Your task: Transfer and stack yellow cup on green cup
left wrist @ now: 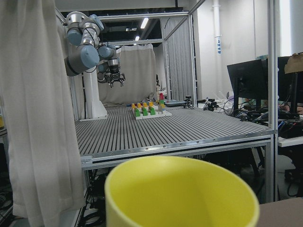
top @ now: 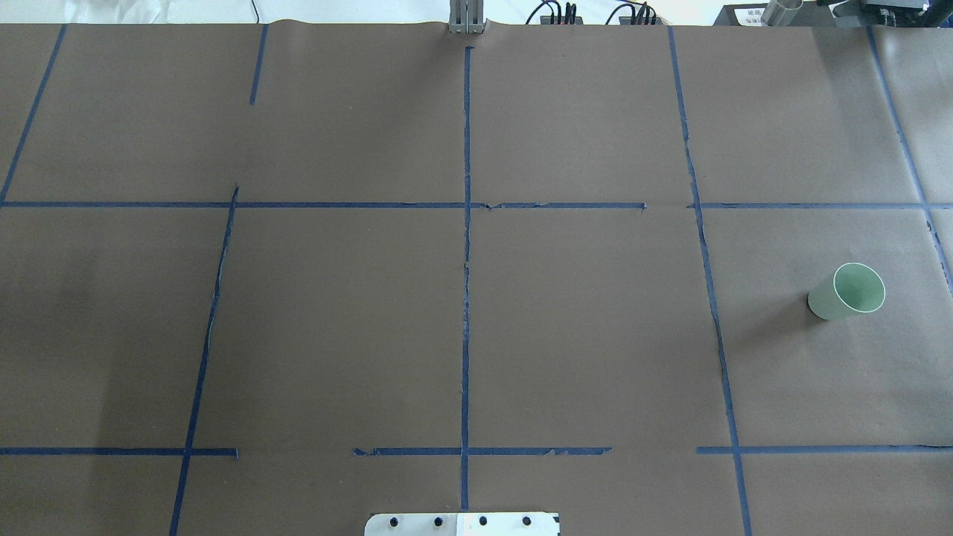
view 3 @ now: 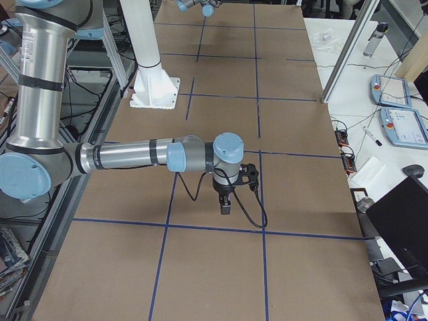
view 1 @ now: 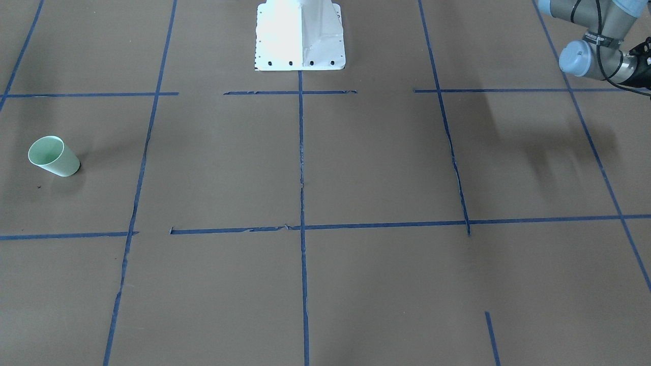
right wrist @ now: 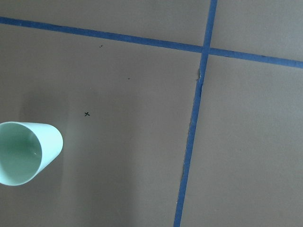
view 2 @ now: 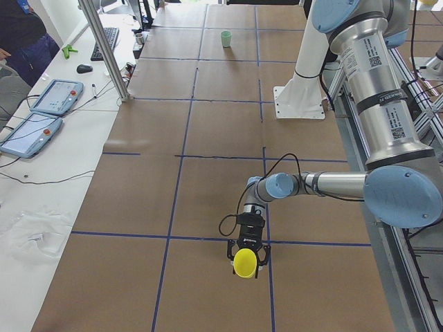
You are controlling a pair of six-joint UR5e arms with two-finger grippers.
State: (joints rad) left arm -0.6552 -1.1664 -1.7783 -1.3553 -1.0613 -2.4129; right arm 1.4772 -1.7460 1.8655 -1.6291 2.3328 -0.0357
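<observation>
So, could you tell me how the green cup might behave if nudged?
The green cup looks like empty, thin plastic: probably light and easily slid. Since it stands on its narrower base, a high push may tip it; its taper would then likely roll it in an arc.

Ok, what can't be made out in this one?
Left gripper: only in exterior left view, gripping the yellow cup; front-facing view's edge cuts it off.
Right gripper: only in exterior right view, fingers too small.
Yellow cup: lower body cut by left wrist view's bottom edge.
Green cup: too small in exterior left view.
</observation>
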